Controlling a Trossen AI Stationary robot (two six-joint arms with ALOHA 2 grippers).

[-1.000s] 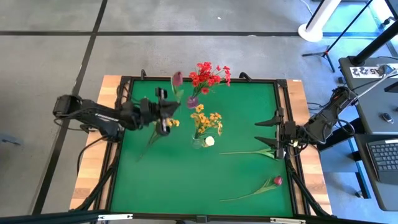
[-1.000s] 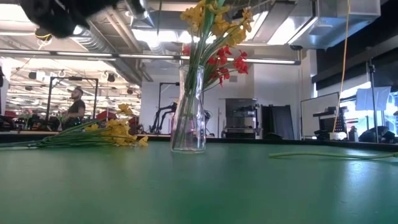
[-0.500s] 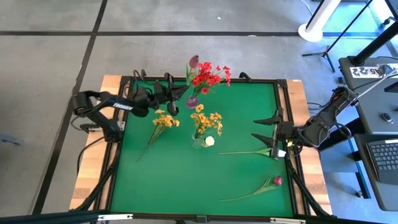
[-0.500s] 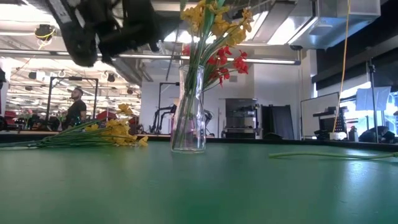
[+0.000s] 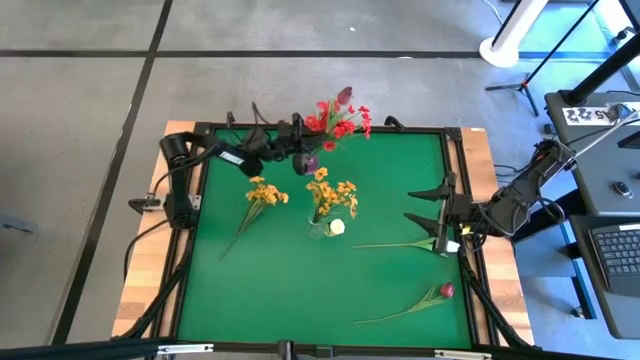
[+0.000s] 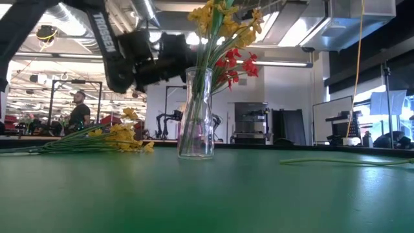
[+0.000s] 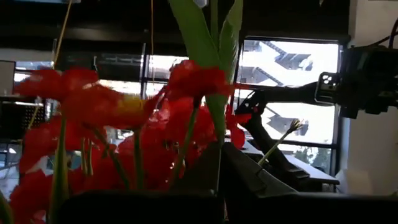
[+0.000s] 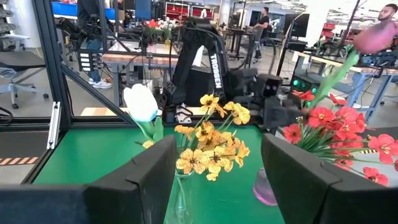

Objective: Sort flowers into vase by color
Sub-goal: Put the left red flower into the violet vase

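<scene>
My left gripper (image 5: 302,150) is shut on a dark-red bud flower whose bud (image 5: 345,95) stands above the red blooms (image 5: 338,120) in the small purple vase (image 5: 310,162) at the table's far edge. The same bud (image 8: 375,37) and my left gripper (image 8: 273,111) show in the right wrist view. A clear vase (image 6: 196,113) at mid table holds yellow-orange blooms (image 5: 330,192) and a white bud (image 5: 337,227). My right gripper (image 5: 415,208) hangs open at the right edge, touching nothing. My left gripper pinches the green stem (image 7: 217,127) of the dark-red bud flower between its two fingers, well below the bud. The fingers come from the table's left, slanting a little upward. The flower is lifted clear, and its stem (image 8: 336,74) rises slanting over the red blooms.
A yellow-orange bunch (image 5: 262,195) lies flat on the green mat, left of the clear vase. A long green stem (image 5: 400,243) lies below my right gripper. Another dark-red bud flower (image 5: 445,290) lies near the front right corner. A black frame (image 5: 460,130) rims the mat.
My left gripper has swung toward the table's far edge and to the right, sinking a little, and has carried the dark-red bud flower from beside the lying yellow bunch to the purple vase with the red blooms. It has stayed shut on the stem.
</scene>
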